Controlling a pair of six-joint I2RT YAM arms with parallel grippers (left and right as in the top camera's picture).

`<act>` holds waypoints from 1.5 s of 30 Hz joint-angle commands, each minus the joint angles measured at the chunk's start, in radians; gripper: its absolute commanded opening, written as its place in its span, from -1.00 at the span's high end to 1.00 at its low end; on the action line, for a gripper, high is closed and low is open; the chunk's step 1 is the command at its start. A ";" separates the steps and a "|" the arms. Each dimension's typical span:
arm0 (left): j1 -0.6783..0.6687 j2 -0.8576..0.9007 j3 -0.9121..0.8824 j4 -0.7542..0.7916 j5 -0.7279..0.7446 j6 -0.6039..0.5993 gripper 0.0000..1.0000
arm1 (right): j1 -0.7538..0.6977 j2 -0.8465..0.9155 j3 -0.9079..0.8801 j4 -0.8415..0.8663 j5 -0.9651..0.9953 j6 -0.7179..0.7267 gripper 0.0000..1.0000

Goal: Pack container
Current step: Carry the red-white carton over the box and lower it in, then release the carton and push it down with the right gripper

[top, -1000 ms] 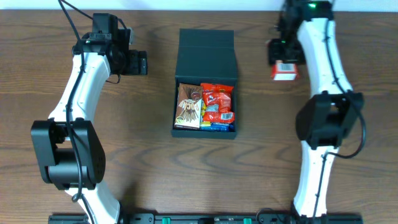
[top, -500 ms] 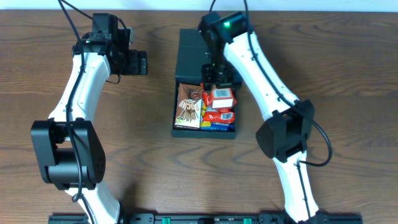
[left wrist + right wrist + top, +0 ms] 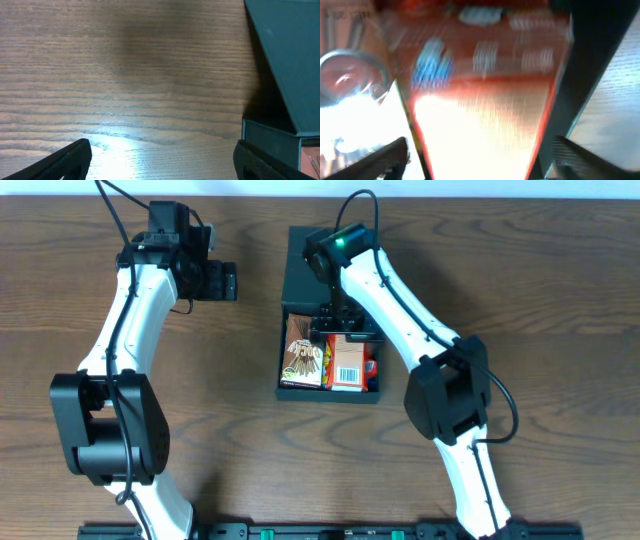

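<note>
The container [image 3: 332, 268] is a matte black box in the middle of the table, with its flap lid open at the far end. It holds a brown snack packet [image 3: 303, 352] on the left and a small red carton [image 3: 346, 362] lying flat on the right, over red packets [image 3: 373, 366]. My right gripper [image 3: 345, 328] hovers over the carton's far end. In the blurred right wrist view its fingers [image 3: 480, 157] are spread wide on either side of the carton [image 3: 485, 75]. My left gripper [image 3: 225, 282] is open and empty, left of the box.
The left wrist view shows bare wood between the open fingers [image 3: 162, 160] and the box's lid and corner [image 3: 290, 50] at the right. The right wrist view shows the brown packet [image 3: 350, 75] at the left and the box's dark wall [image 3: 592, 75] at the right.
My right arm swung from the table's far right to over the box, carrying the red carton. The carton now lies flat inside the box and the fingers have opened. The left arm has not moved.
</note>
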 commanded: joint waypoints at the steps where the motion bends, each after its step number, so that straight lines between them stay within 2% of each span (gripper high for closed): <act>1: 0.003 0.001 -0.003 0.000 -0.002 0.015 -0.83 | 0.005 -0.003 -0.005 0.017 0.032 0.013 -0.98; 7: 0.003 0.001 -0.003 0.000 -0.002 0.014 -0.83 | -0.016 -0.006 0.184 -0.072 0.034 -0.067 -0.86; 8: 0.003 0.001 -0.003 0.000 -0.002 0.014 -0.83 | -0.024 -0.019 0.237 -0.070 0.016 -0.134 -0.62; 10: 0.003 0.001 -0.003 -0.002 -0.002 0.014 -0.84 | -0.040 -0.051 0.286 -0.067 0.010 -0.203 0.56; 11: 0.003 0.001 -0.003 -0.004 -0.002 0.014 -0.83 | -0.055 -0.063 0.294 -0.059 -0.025 -0.279 0.91; 12: 0.003 0.001 -0.003 -0.005 -0.001 0.014 -0.83 | -0.070 -0.067 0.294 -0.054 -0.089 -0.348 0.97; 16: 0.003 0.001 -0.003 -0.005 0.002 0.013 -0.84 | -0.143 -0.063 0.225 -0.049 -0.528 -0.705 0.97; 18: 0.003 0.001 -0.003 -0.007 0.002 0.010 -0.83 | -0.173 -0.063 0.158 -0.051 -0.643 -0.803 0.97; 23: 0.003 0.001 -0.003 -0.011 0.031 0.010 -0.83 | -0.233 -0.063 -0.080 -0.070 -0.885 -1.076 0.97; 27: 0.003 0.001 -0.003 -0.011 0.054 0.006 -0.83 | -0.238 -0.063 -0.270 -0.068 -0.900 -1.198 0.97; 30: 0.003 0.001 -0.003 -0.013 0.054 -0.006 -0.83 | -0.238 -0.063 -0.395 -0.020 -0.900 -1.235 0.97; 36: 0.001 0.001 -0.003 -0.018 0.054 -0.017 -0.83 | -0.241 -0.063 -0.551 0.158 -0.898 -1.201 0.97; 40: 0.001 0.001 -0.003 -0.031 0.054 -0.024 -0.84 | -0.245 -0.063 -0.568 0.212 -0.899 -1.152 0.96; 45: 0.001 0.001 -0.003 -0.045 0.057 -0.024 -0.83 | -0.249 -0.063 -0.518 0.159 -0.900 -1.154 0.97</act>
